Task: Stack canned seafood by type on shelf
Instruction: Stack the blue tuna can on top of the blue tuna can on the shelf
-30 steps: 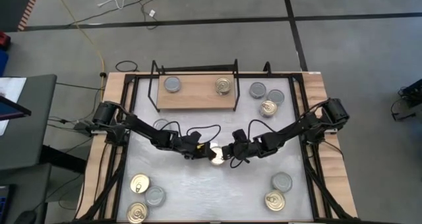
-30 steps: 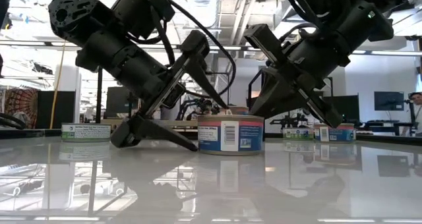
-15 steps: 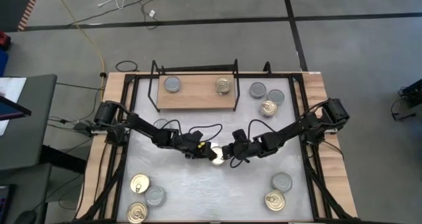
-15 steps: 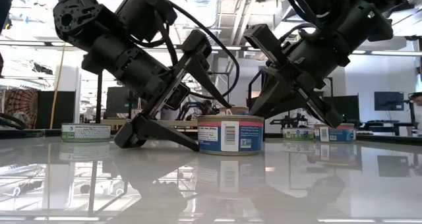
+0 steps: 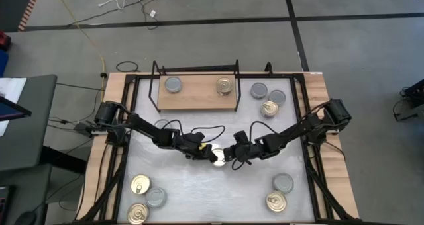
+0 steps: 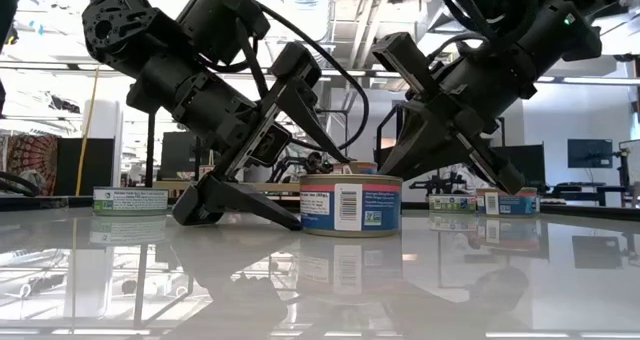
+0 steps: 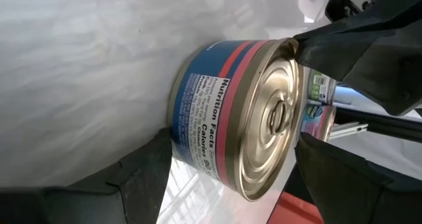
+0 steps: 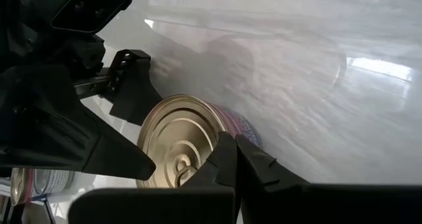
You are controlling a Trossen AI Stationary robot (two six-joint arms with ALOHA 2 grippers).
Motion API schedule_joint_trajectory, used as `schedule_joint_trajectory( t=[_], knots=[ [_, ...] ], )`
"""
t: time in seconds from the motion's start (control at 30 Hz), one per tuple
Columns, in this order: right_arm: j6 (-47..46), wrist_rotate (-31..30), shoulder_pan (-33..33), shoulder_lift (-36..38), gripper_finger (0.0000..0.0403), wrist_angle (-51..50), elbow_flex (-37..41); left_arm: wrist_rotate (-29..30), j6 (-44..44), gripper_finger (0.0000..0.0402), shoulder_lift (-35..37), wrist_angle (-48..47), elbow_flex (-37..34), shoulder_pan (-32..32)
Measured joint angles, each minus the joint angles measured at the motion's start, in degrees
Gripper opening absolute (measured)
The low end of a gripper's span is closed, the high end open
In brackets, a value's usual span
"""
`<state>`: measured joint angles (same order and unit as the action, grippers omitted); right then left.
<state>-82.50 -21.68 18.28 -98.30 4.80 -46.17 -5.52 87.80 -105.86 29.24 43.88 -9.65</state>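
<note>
Your left claw (image 5: 202,150) stands spread wide around a gold-topped can (image 5: 216,154) at the middle of the white surface (image 5: 199,185), one finger on each side (contact not clear). Your right claw (image 5: 226,155), pinched closed and holding nothing, has its tips over the can's top beside the ring pull. The shelf (image 5: 197,94) at the far edge carries one grey-topped can (image 5: 173,85) and one gold-topped one (image 5: 224,86), well apart.

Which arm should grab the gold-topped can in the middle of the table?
Left, probably. Its tool is open with fingers on both sides of the can, which stands on the table. The right tool is shut, its tip over the can's lid.
</note>
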Motion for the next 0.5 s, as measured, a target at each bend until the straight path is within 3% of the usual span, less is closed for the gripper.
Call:
schedule_joint_trajectory(
  t=[0.5],
  knots=[
    [-0.1,0.1,0.0,0.0,0.0021,0.0,0.0,3.9,1.8,0.0309,-0.1,1.4,-0.1,-1.8]
  ],
)
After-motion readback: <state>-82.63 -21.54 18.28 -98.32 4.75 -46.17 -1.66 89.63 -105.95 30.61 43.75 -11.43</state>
